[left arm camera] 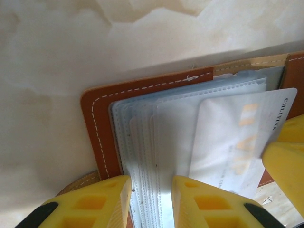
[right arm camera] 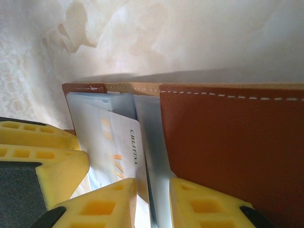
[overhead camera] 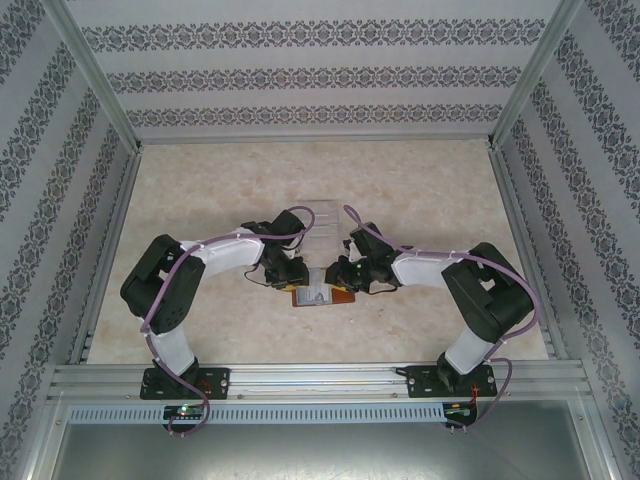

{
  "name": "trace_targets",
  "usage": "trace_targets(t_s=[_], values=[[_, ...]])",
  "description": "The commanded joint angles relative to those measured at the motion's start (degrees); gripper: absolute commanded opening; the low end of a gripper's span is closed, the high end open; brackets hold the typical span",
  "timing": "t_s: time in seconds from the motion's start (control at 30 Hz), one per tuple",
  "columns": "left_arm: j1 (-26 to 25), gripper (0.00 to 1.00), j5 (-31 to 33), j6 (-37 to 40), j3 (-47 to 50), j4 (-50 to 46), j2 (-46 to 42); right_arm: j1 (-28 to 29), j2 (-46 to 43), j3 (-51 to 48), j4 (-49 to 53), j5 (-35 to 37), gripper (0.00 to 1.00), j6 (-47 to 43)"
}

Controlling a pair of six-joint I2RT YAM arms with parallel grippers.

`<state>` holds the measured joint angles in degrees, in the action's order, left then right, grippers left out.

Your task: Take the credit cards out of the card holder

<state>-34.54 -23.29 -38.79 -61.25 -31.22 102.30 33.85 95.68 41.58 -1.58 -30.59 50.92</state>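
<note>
1. Pincers first: the left pincer [left arm camera: 151, 184] is straddling the edge of the clear pockets [left arm camera: 142, 137] with a narrow gap. The right pincer [right arm camera: 153, 186] is standing just as narrowly apart over the printed edge of a pale credit card [left arm camera: 237, 137]. I cannot tell whether either is truly clamping.
2. The card holder [left arm camera: 97, 123] is lying open on the desk [left arm camera: 47, 71], at 6 o'clock from the clear tray [overhead camera: 325, 215], between both pincers.
3. From above, its long axis is running 9 to 3 o'clock. In the left wrist view the card is poking out of its pocket, printed edge pointing to 3 o'clock.
4. Likely trouble: the right pincer may be catching pocket film along with the card, so a pull could drag the whole holder or tear a pocket. The slick card may slip free, and the crowded fingers may bump.
</note>
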Motion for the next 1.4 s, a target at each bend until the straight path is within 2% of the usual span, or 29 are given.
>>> trace_targets(t_s=[0.0,0.4,0.77,1.37], values=[[-0.61,0.29,2.47,1.45,-0.13,-3.86,2.08,-0.45,1.27,-1.29,-5.39,-3.08,0.25,0.83],[-0.63,0.29,3.1,1.31,-0.25,-4.26,1.32,-1.15,1.97,-2.81,-9.99,-5.36,0.22,2.33],[-0.62,0.28,3.49,1.7,-0.5,-4.72,1.41,-1.79,0.55,-3.99,-9.16,-4.57,0.12,1.54],[-0.18,0.28,3.95,2.64,-0.88,-4.73,0.11,-4.31,-7.78,-4.73,-0.04,-2.46,0.04,-3.97]])
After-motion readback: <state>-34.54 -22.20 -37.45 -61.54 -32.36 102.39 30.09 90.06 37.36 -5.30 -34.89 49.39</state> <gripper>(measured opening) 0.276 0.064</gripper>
